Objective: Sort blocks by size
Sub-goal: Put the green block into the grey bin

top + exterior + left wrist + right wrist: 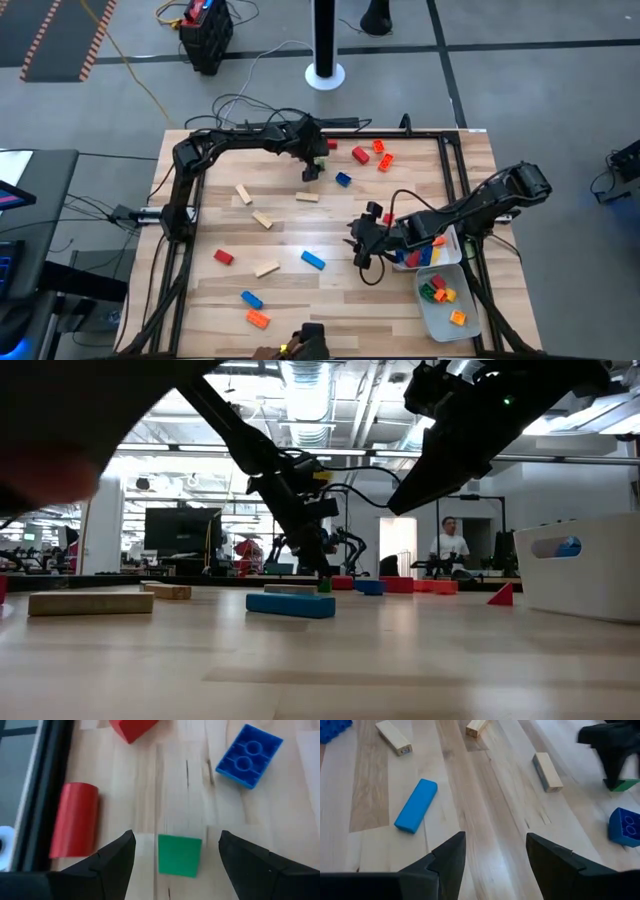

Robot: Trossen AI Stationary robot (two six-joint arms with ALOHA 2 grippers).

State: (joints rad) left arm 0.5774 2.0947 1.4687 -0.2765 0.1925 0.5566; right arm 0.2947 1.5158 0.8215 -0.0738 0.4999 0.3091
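Near edge: orange block [257, 319] and blue block [251, 299] lying loose | mid-table: I'm hovering the right gripper [362, 252], fingers apart and holding nothing, beside the white tray [474, 322] | far side: I'm holding the left gripper [175, 855] spread wide, straddling a small green block [179, 855].

Left claw [310, 172] hovers near blue block [343, 180].

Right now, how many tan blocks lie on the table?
4 tan blocks: three mid-table, one beside the long blue block. Arms may hide more.
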